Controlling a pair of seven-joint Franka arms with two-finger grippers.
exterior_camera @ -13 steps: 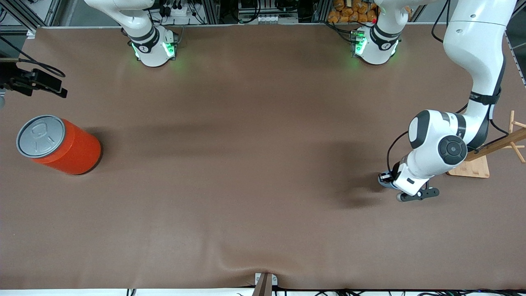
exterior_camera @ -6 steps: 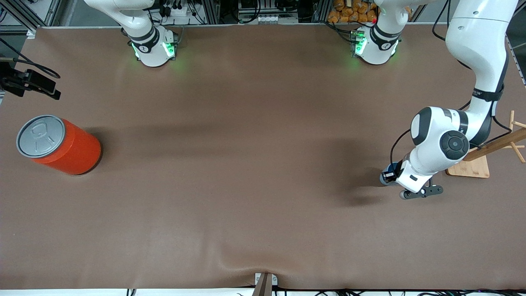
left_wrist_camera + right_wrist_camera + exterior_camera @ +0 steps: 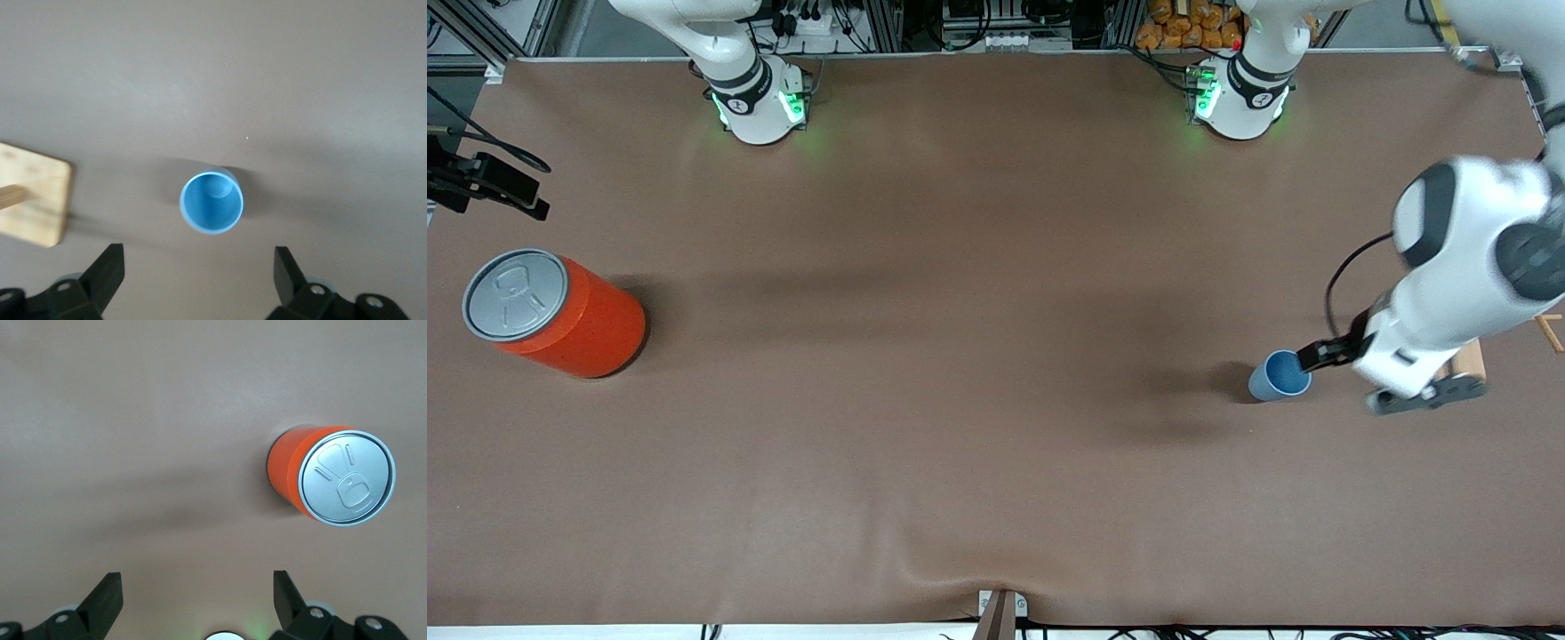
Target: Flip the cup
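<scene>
The light-blue cup (image 3: 1280, 375) stands upright on the brown table, mouth up, its deeper blue inside showing. In the left wrist view the cup (image 3: 211, 201) stands free on the table, ahead of the fingertips and apart from them. My left gripper (image 3: 1343, 364) is open and empty, up in the air over the table between the cup and the wooden stand; it also shows in the left wrist view (image 3: 199, 270). My right gripper (image 3: 485, 182) is open and empty, waiting over the table's edge at the right arm's end; it also shows in the right wrist view (image 3: 197, 593).
A big orange can (image 3: 556, 313) with a grey pull-tab lid stands at the right arm's end and shows in the right wrist view (image 3: 330, 477). A wooden stand's base (image 3: 1469, 357) lies under my left arm, beside the cup, and shows in the left wrist view (image 3: 33, 193).
My left gripper has risen off the cup and moved toward the left arm's end of the table. The cup, mostly hidden under the hand before, now stands free. The right gripper barely moved.
</scene>
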